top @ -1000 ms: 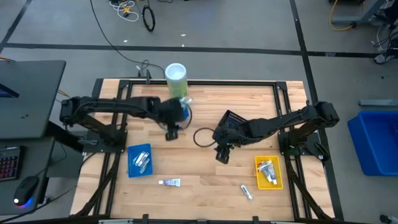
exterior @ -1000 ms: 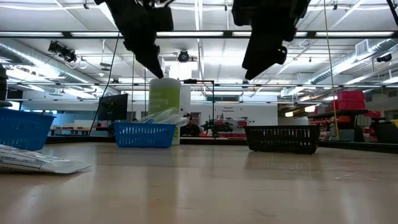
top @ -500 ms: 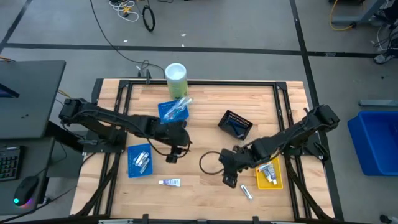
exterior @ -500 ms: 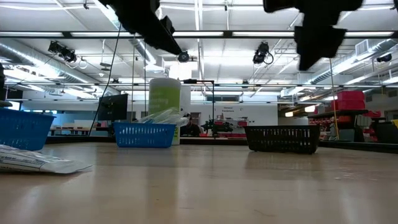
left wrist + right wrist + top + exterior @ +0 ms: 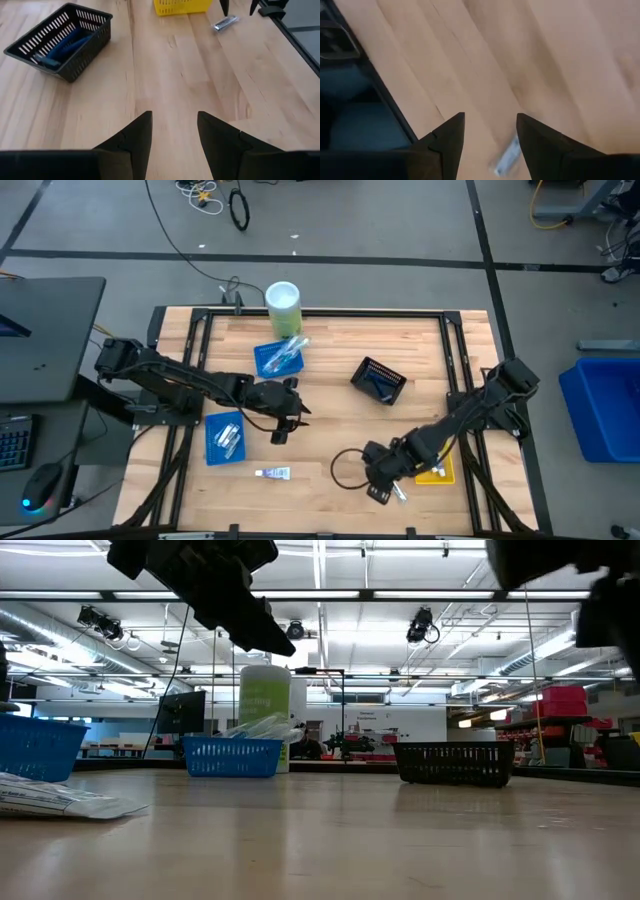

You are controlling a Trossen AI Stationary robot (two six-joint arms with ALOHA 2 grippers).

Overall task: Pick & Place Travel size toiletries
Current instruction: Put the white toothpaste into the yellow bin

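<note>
The right gripper (image 5: pixel 381 494) (fingers spread) hovers over a small tube (image 5: pixel 398 490) near the yellow tray (image 5: pixel 447 472); the left gripper (image 5: pixel 279 436), also spread, waits mid-table.

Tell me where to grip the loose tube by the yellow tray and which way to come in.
Grip the tube across its narrow middle, coming straight down. It lies flat on the table, so only its sides offer purchase. The right gripper is open above it, with the tube showing between its fingers.

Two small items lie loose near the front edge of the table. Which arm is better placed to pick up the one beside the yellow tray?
The right arm, probably. Its claw is open and hangs right by the small tube next to the yellow tray. The left claw is open near the table's middle.
</note>
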